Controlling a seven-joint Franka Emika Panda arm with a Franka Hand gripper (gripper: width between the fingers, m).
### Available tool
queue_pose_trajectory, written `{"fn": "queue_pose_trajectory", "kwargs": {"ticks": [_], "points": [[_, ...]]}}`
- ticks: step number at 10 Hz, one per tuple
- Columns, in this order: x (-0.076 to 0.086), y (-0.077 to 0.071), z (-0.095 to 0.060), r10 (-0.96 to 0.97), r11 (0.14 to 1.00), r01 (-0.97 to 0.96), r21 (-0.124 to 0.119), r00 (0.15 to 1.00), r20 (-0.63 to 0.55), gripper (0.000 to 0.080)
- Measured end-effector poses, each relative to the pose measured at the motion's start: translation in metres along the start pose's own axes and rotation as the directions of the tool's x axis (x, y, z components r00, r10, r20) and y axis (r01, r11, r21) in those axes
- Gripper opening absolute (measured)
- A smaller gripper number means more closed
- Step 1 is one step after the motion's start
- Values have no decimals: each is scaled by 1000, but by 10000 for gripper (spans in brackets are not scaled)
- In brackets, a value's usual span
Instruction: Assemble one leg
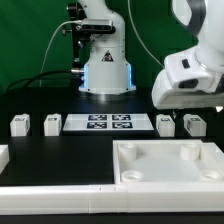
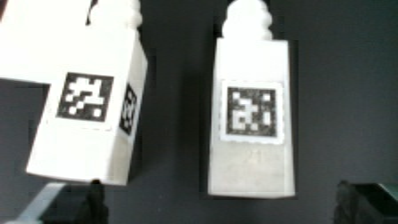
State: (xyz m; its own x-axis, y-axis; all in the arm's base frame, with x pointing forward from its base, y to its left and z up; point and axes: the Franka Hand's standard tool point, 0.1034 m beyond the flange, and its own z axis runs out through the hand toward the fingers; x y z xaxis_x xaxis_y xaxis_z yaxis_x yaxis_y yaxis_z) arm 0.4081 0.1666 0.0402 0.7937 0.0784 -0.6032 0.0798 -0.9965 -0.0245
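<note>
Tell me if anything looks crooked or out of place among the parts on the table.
In the wrist view, the tilted leg lies skewed, not parallel to the straight leg beside it. Nothing looks damaged.

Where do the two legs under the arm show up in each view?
Exterior view: the legs stand at the exterior view's right, on the table just past the marker board, below the arm.
Wrist view: both legs fill most of the picture, side by side, one skewed.
Shared landmark: the black table between the two legs.
</note>
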Motion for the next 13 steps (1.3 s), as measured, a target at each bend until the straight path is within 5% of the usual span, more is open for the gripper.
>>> {"fn": "queue_pose_trajectory", "kwargs": {"ticks": [9, 10, 11, 13], "points": [[2, -12, 15, 1, 1000, 0, -14, 999, 50, 649], [-9, -8, 18, 1, 1000, 3, -28, 986, 169, 649], [-3, -7, 17, 6, 1000, 1, -29, 971, 238, 649], [2, -13, 19, -1, 1000, 8, -28, 972, 233, 649]]}}
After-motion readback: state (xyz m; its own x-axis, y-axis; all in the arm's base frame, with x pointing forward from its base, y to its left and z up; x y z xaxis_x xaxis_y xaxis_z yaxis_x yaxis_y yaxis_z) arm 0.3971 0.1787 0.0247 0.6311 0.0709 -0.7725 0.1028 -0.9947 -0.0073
